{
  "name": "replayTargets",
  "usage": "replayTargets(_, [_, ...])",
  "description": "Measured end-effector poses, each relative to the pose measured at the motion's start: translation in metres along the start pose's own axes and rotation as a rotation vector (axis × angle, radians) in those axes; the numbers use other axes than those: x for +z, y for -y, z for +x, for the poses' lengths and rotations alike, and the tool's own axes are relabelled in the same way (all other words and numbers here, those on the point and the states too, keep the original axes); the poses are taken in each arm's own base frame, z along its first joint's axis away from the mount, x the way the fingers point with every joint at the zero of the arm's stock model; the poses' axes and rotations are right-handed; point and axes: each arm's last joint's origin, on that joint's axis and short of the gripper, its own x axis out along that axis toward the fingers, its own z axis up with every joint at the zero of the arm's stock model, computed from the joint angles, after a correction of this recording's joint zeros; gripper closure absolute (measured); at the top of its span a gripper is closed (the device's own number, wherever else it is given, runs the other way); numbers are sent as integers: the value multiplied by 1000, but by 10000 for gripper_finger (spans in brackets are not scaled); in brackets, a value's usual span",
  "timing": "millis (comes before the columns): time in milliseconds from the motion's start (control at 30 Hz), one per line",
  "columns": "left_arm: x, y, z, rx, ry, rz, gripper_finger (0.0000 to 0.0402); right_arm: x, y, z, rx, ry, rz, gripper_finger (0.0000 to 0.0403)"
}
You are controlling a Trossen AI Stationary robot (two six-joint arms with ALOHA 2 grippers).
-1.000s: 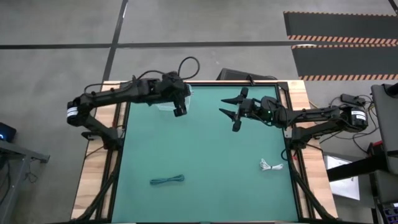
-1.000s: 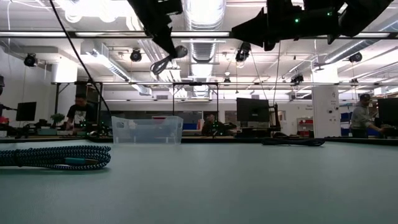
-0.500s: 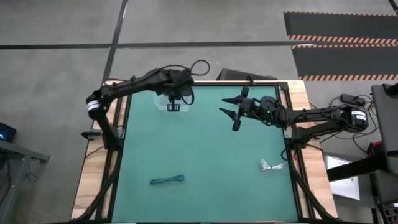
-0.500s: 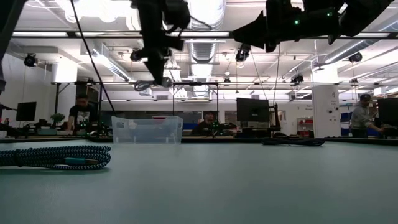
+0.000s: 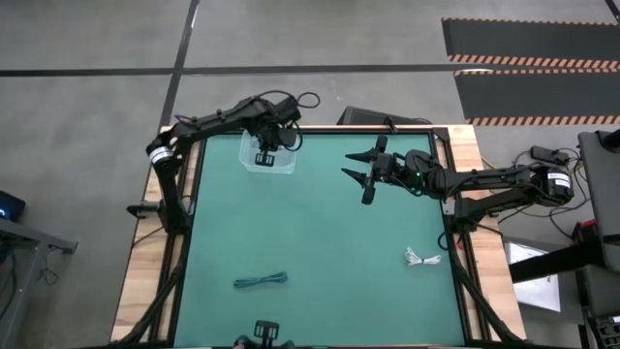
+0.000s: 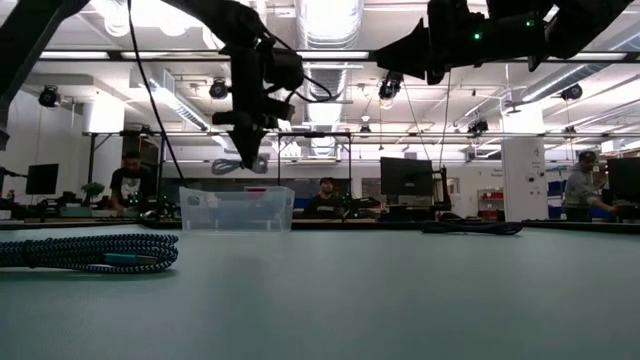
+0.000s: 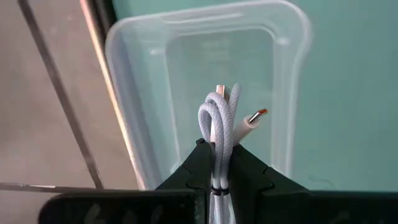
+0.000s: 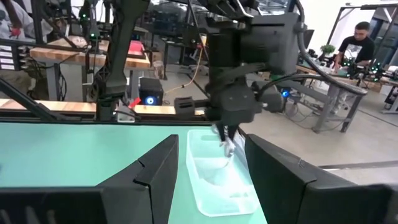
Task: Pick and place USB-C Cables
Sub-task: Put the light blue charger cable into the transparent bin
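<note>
USB-C cables show in several places. In the high view, a teal-green braided cable (image 5: 261,281) lies coiled long and thin on the green surface (image 5: 320,242) near its front edge, and a white cable (image 5: 421,258) lies in a loose bundle near the right edge. The left pincer (image 5: 264,157) hangs over a clear plastic bin (image 5: 283,165) at the far left corner of the surface. The right pincer (image 5: 356,174) hovers above the far middle of the surface, its fingers part open and holding nothing.

In the low view, the teal-green cable (image 6: 90,252) rests on the surface at the left, its woven sheath speckled dark and light. The bin (image 6: 237,210) stands farther back, translucent, with straight walls and a lipped rim. The left pincer (image 6: 246,160) hangs above it with a pale cable (image 6: 232,165) dangling from its tip. People sit and stand at benches in the room behind.

In the left wrist view, the left pincer (image 7: 217,163) is closed narrowly on a white braided cable (image 7: 219,124), folded into loops, two metal plugs (image 7: 257,116) sticking out. The rounded-corner bin (image 7: 186,56) lies directly beneath; I cannot tell whether anything lies in it.

In the right wrist view, the right pincer (image 8: 211,163) stands part open, and beyond it the left pincer (image 8: 227,134) holds the white cable (image 8: 226,144) above the bin (image 8: 217,180).
</note>
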Motion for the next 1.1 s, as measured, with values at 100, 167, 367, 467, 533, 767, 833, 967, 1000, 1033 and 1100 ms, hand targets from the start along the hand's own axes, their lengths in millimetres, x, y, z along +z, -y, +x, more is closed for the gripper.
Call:
replayTargets(100, [-2, -7, 4, 23, 21, -7, 389, 0, 0, 0, 0, -3, -1, 225])
replayTargets(167, [-5, -9, 8, 26, 20, -12, 389, 0, 0, 0, 1, -5, -2, 225])
replayTargets(367, [-11, -15, 15, 20, 39, -38, 389, -1, 0, 0, 1, -8, -6, 225])
replayTargets(467, [-12, -18, 17, 28, 56, -46, 389, -1, 0, 0, 2, -10, -8, 225])
replayTargets(533, [-13, -18, 19, 24, 61, -45, 389, -1, 0, 0, 2, -11, -8, 225])
replayTargets(767, [-12, -20, 25, 19, 117, -46, 389, -1, 0, 0, 2, -12, -8, 225])
replayTargets(833, [-13, -19, 29, 15, 113, -46, 389, -1, 0, 0, 2, -14, -8, 225])
replayTargets(967, [-17, -15, 40, -1, 96, -48, 389, -1, 0, 0, 3, -15, -8, 225])
replayTargets(1000, [-17, -14, 42, -1, 95, -48, 389, -1, 0, 0, 3, -15, -8, 225])
replayTargets(1033, [-17, -14, 44, 6, 101, -50, 389, -1, 0, 0, 3, -15, -8, 225])
replayTargets(1100, [-17, -13, 48, 16, 110, -53, 389, -1, 0, 0, 3, -15, -8, 225])
